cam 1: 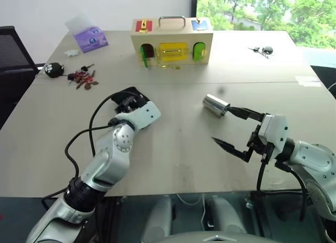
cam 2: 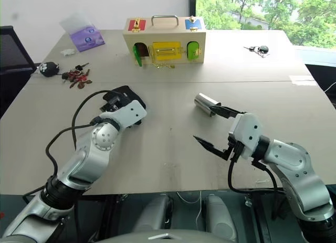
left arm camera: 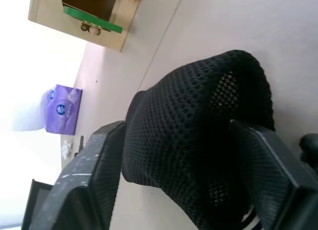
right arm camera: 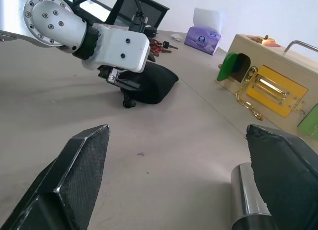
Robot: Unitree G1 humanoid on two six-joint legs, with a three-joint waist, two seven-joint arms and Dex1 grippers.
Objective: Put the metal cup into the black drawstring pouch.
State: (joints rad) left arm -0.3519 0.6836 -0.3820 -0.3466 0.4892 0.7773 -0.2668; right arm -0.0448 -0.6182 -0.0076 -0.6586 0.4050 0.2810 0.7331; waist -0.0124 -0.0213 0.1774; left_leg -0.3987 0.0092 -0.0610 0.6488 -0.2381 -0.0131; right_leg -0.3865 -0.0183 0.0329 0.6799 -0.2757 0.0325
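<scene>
The black drawstring pouch (left arm camera: 198, 140), a lump of black mesh fabric, lies on the table at the left. My left gripper (left arm camera: 176, 128) has one finger against each side of it, the two wide apart. From the head I see the pouch (cam 1: 132, 92) poking out past the left wrist. The metal cup (cam 1: 215, 104) lies on its side near the table's middle, shiny with a dark mouth. My right gripper (cam 1: 222, 125) stands open just right of the cup, its far fingertip beside the cup's end, nothing between the fingers. The cup (right arm camera: 248, 195) sits by one finger in the right wrist view.
A wooden lock box (cam 1: 171, 41) with a handle stands at the back. A purple tissue pack (cam 1: 90, 38) and a plush keychain (cam 1: 54, 70) with keys (cam 1: 84, 78) are far left. More keys (cam 1: 262, 50) lie far right. A black chair (cam 1: 13, 54) stands at the left edge.
</scene>
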